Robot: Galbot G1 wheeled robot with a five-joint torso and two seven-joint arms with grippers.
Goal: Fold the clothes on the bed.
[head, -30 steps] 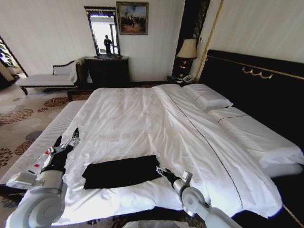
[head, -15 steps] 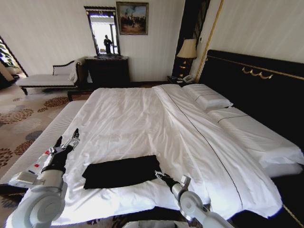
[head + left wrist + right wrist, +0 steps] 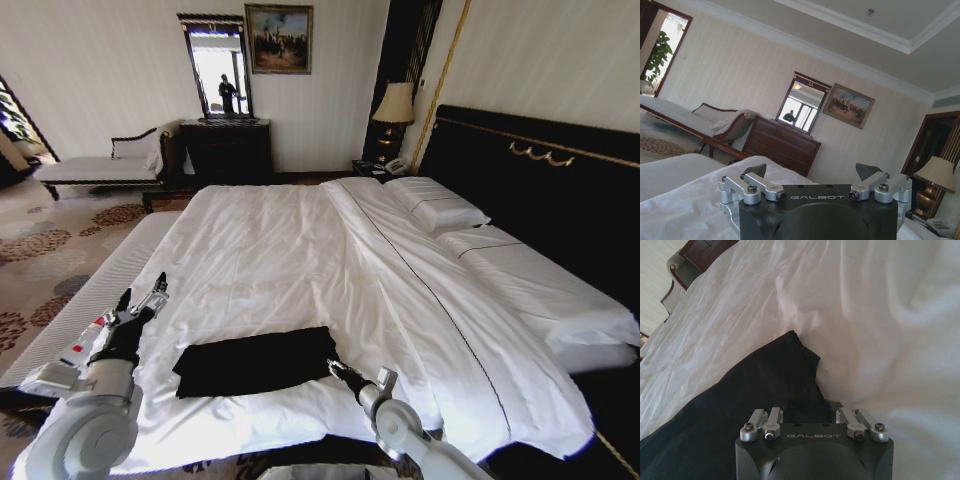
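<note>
- Head view: the black T-shirt (image 3: 257, 361) is lying as a flat, narrow rectangle on the white sheet near the foot edge of the bed (image 3: 300, 250), placed within reach of both arms. The left gripper (image 3: 143, 296) is hovering above the sheet, off the shirt's left end, fingers spread and holding nothing. The right gripper (image 3: 340, 374) is pointing at the shirt's right end, just beside the fabric; its finger state cannot be told from here.
- Left wrist view: the left gripper (image 3: 812, 175) is aiming level across the bed toward a dark dresser (image 3: 782, 146), its two fingertips (image 3: 754, 171) standing wide apart with nothing between them, judged to be waiting clear of the cloth.
- Right wrist view: the right gripper (image 3: 812, 412) is sitting low over the shirt's corner (image 3: 755, 395), where black cloth meets white sheet. The fingertips are hidden against the dark fabric, so whether they are gripping it cannot be told.
</note>
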